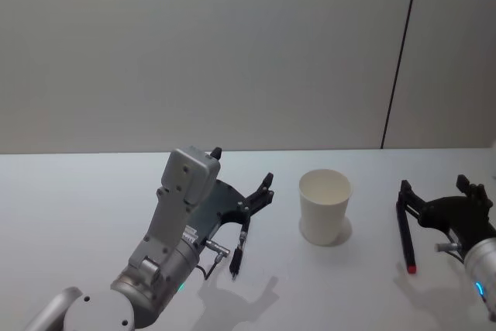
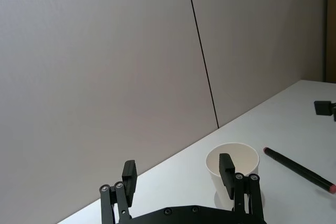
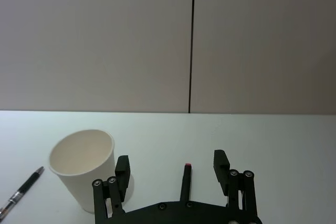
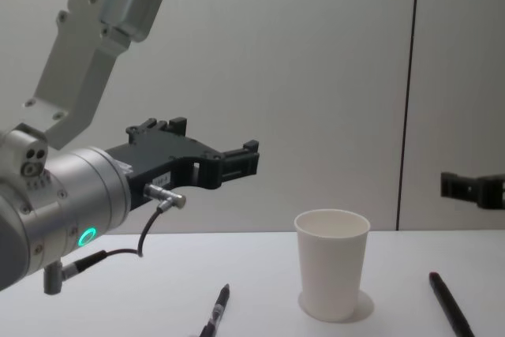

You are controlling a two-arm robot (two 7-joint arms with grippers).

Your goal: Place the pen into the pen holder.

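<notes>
The pen holder, a white paper cup [image 1: 325, 207] [image 4: 331, 274] [image 2: 242, 157] [image 3: 84, 166], stands upright mid-table. Two pens lie flat on the table. A black pen with a silver section [image 1: 239, 249] [image 4: 217, 312] [image 3: 21, 192] lies left of the cup, below my left gripper [image 1: 242, 168] [image 2: 178, 171] [image 4: 213, 144], which hovers open and holds nothing. A black pen with a red end [image 1: 405, 234] [image 2: 299, 169] [image 3: 185, 182] [image 4: 450, 305] lies right of the cup, under my right gripper [image 1: 434, 185] [image 3: 171, 164] [image 4: 472, 187]. That gripper is raised, open and holding nothing too.
The white table [image 1: 77, 207] runs back to a plain grey wall with a dark vertical seam [image 1: 399, 67]. Bare tabletop surrounds the cup and both pens.
</notes>
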